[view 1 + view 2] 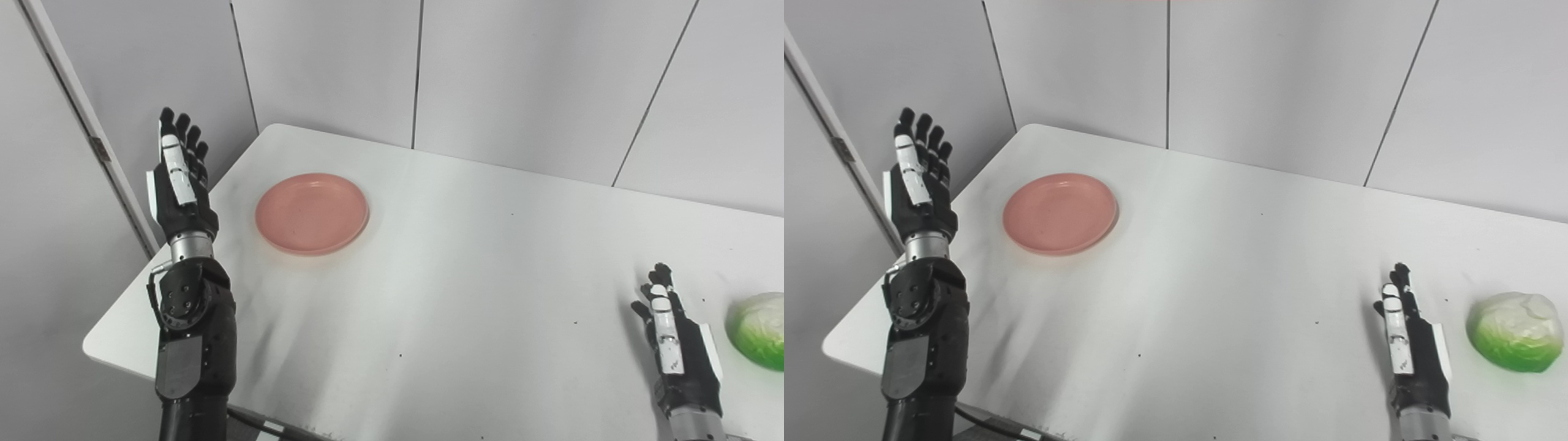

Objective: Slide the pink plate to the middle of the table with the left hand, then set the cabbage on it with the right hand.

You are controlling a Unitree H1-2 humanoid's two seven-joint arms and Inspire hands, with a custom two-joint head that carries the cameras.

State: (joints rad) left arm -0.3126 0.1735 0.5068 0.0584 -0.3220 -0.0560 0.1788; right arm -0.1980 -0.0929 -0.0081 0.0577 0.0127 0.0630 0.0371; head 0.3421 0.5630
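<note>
A pink plate [312, 212] lies flat on the white table [465, 263], toward its far left part. My left hand [180, 184] is raised over the table's left edge, fingers straight and apart, holding nothing, a short way left of the plate. A green and white cabbage [1515, 331] rests near the table's right side. My right hand [1410, 343] sits low just left of the cabbage, fingers extended and empty, not touching it.
Grey wall panels [520, 79] stand close behind the table's far edge. The table's rounded left corner [92, 346] lies beside my left forearm [193, 343]. A dark cable [992, 425] runs under the near edge.
</note>
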